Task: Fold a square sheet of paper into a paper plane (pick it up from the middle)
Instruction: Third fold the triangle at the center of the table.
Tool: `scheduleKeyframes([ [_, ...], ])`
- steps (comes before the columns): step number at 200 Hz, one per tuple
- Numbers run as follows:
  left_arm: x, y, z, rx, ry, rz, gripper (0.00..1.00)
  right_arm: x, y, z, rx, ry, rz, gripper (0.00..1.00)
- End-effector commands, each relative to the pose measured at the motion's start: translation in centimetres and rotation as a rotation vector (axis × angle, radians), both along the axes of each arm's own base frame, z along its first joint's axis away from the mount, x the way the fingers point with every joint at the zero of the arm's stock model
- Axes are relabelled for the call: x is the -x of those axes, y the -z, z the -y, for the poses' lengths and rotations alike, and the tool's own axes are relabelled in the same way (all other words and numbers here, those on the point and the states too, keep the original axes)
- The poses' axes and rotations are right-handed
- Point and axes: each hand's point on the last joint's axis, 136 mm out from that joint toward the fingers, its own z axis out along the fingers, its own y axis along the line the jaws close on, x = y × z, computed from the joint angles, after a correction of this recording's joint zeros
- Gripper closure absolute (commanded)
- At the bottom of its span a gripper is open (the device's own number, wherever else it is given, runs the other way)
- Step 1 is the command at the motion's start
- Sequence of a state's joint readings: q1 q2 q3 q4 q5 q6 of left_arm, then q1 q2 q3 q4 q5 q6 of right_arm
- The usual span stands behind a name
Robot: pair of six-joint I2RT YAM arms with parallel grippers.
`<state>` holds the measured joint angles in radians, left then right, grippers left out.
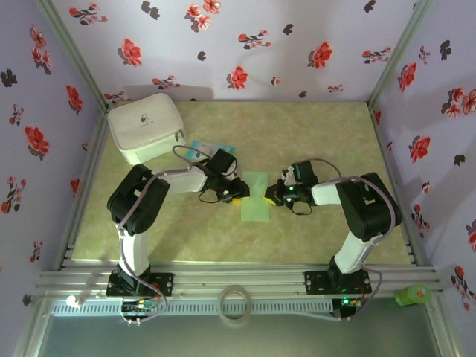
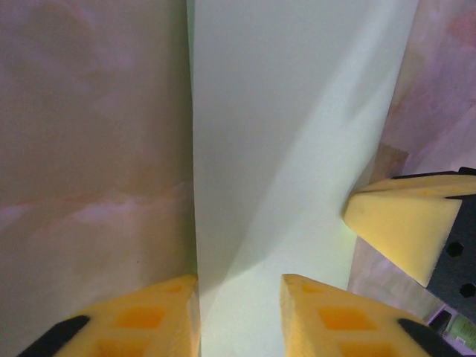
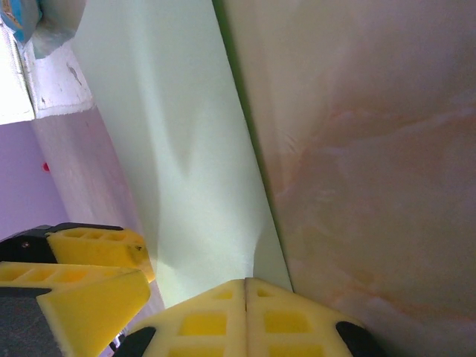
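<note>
The pale mint-green sheet of paper (image 1: 256, 197) lies at mid-table as a narrow upright rectangle, creased smaller. My left gripper (image 1: 236, 192) is at its left edge, open. In the left wrist view its fingers (image 2: 160, 316) straddle that edge, one over the bare table and one over the sheet (image 2: 282, 149). My right gripper (image 1: 277, 195) is at the sheet's right edge. In the right wrist view this gripper (image 3: 246, 282) has its yellow pads pressed together at the edge of the sheet (image 3: 171, 149), which bulges up toward them.
A white zipped pouch (image 1: 145, 126) sits at the back left, with a small blue-and-white packet (image 1: 202, 149) beside it. A ring of tape (image 1: 235, 305) rests on the front rail and a green object (image 1: 413, 295) at its right end. Floral walls enclose the table.
</note>
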<state>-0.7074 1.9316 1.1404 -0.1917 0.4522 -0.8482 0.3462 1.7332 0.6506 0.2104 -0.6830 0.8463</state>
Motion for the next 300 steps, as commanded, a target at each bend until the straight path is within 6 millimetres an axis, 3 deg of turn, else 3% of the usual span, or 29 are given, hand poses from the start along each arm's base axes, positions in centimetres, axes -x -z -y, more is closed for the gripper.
scheduleKeyframes([
  [1,0.0,-0.4,0.2,-0.001,-0.002,0.011,0.72,2.0,3.6,2.4,0.133,0.055,-0.118,0.94],
  [54,-0.1,-0.7,-0.2,-0.004,-0.029,0.019,0.77,1.8,3.3,2.6,0.147,0.053,-0.109,0.93],
  [96,-0.3,-0.8,-0.8,-0.020,-0.059,0.033,0.90,1.5,2.7,2.3,0.129,0.046,-0.086,0.87],
  [128,-0.7,-1.3,-1.2,-0.019,-0.094,0.048,0.98,0.7,0.4,1.5,0.088,0.018,-0.012,0.74],
  [153,-0.9,-1.6,-1.3,0.000,-0.140,0.049,1.00,0.5,-1.7,2.1,0.146,-0.012,0.086,0.66],
  [177,-0.8,-2.4,-1.2,0.057,-0.181,0.051,1.00,1.1,-3.4,2.7,0.311,-0.109,0.253,0.62],
  [206,-0.6,-2.8,-1.6,0.078,-0.238,0.018,1.00,3.0,-5.8,1.3,0.548,-0.334,0.608,0.60],
  [235,-0.4,-3.5,-1.6,0.110,-0.251,0.019,1.00,5.0,-8.0,-1.3,0.534,-0.458,0.944,0.57],
  [258,-0.4,-3.5,-1.7,0.117,-0.263,0.012,1.00,7.7,-7.7,-3.1,0.564,-0.637,1.155,0.53],
  [300,-0.5,-3.9,-1.5,0.151,-0.272,0.010,1.00,8.9,-7.1,-4.9,0.659,-0.726,1.240,0.51],
])
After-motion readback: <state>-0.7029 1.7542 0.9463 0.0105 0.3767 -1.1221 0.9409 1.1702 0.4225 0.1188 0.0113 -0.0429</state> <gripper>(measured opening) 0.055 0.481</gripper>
